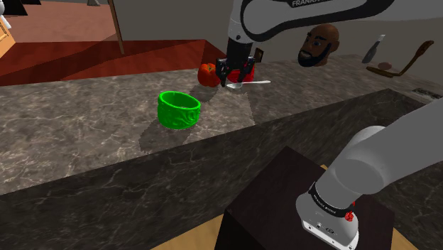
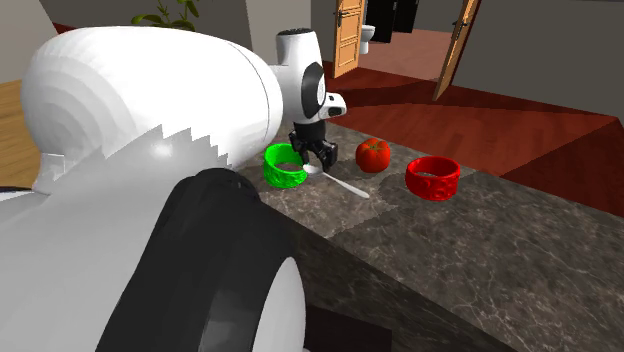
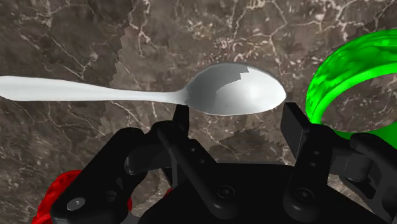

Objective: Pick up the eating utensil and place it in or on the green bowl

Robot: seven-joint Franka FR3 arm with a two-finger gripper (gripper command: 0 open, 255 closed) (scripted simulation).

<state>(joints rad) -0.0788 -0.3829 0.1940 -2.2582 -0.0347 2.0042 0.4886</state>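
In the wrist view the gripper is low over the dark veined countertop. Its black fingers stand apart on either side of the bowl end of a pale spoon, not clamped on it. The spoon lies flat on the stone, its handle reaching away past one finger. Beyond the other finger curves the rim of the green bowl.

In the shoulder view the gripper points straight down. The spoon points toward 3 o'clock, a tomato sits at 9 o'clock, and the green bowl stands apart at 8 o'clock. A bearded head model rests far off at 2 o'clock.

The second exterior view adds a red bowl at 4 o'clock of the gripper, past the tomato. Here the green bowl is at 9 o'clock, just beside the spoon.
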